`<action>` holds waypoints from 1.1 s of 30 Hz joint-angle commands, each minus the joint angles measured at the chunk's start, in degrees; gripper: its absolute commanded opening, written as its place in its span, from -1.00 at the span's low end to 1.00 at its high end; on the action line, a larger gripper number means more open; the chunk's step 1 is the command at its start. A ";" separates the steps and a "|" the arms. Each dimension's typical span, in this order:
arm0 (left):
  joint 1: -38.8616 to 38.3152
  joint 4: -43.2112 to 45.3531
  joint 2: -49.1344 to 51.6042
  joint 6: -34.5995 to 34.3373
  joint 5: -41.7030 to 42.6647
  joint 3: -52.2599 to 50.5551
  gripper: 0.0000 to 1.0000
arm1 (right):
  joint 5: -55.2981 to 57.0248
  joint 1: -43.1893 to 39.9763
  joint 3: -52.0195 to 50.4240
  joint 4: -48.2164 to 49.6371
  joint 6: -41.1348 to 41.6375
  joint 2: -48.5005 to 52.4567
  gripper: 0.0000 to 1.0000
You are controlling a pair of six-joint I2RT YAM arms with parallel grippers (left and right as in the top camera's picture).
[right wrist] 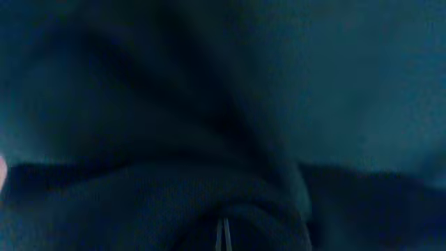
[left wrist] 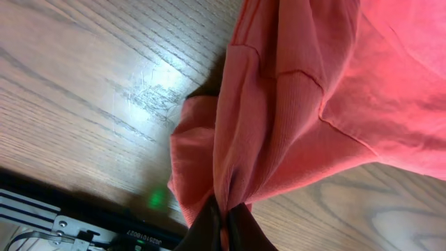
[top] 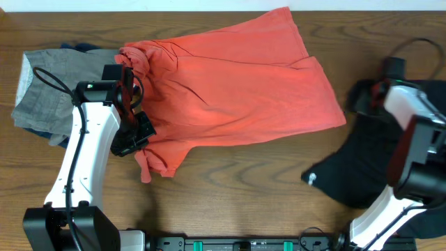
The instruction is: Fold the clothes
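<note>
The coral-red T-shirt [top: 244, 84] lies spread across the middle of the table, with no lettering showing. Its left side is bunched up. My left gripper [top: 134, 139] is shut on a fold of the shirt's lower left edge; in the left wrist view the fingers [left wrist: 224, 213] pinch the red fabric [left wrist: 293, 104] well above the wood. My right gripper [top: 361, 97] is at the far right over a black garment [top: 355, 171]. The right wrist view is filled with dark cloth [right wrist: 209, 125] bunched round the closed fingertips [right wrist: 223, 233].
A grey garment [top: 49, 90] with a bit of blue cloth [top: 78, 47] under it lies at the far left, beside the left arm. A black rail [top: 244, 244] runs along the table's front edge. Bare wood [top: 237, 181] shows in front of the shirt.
</note>
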 commanded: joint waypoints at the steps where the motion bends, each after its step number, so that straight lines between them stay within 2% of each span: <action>1: 0.20 -0.37 -0.09 -0.31 -0.92 -0.13 -0.88 | 9.64 -8.24 1.97 -1.18 3.63 3.02 -0.98; 5: 0.20 -0.39 -0.09 -0.31 -0.92 -0.13 -0.88 | 9.62 -16.65 7.61 -3.91 3.67 3.02 -0.98; 10: 0.20 -0.37 -0.09 -0.28 -0.92 -0.13 -0.88 | 6.60 -22.77 14.10 -11.82 8.59 2.97 -0.94; 12: 0.20 -0.37 -0.09 -0.28 -0.92 -0.13 -0.88 | -1.84 -23.61 16.81 -13.86 7.10 2.97 -0.89; 16: 0.20 -0.39 -0.09 -0.28 -0.92 -0.13 -0.88 | -27.34 -22.10 20.68 -16.02 -4.87 2.95 -0.69; 18: 0.20 -0.37 -0.09 -0.28 -0.92 -0.13 -0.88 | -35.45 -19.56 21.11 -18.97 -7.04 2.95 -0.65; 22: 0.20 -0.37 -0.09 -0.28 -0.92 -0.13 -0.88 | -33.75 -12.44 19.89 -26.12 -8.35 2.97 -0.64; 27: 0.20 -0.35 -0.09 -0.28 -0.92 -0.13 -0.88 | -23.50 -1.86 16.61 -33.22 -8.44 2.97 -0.70; 33: 0.20 -0.39 -0.09 -0.28 -0.92 -0.13 -0.88 | -17.79 5.35 9.94 -33.07 -8.20 2.97 -0.70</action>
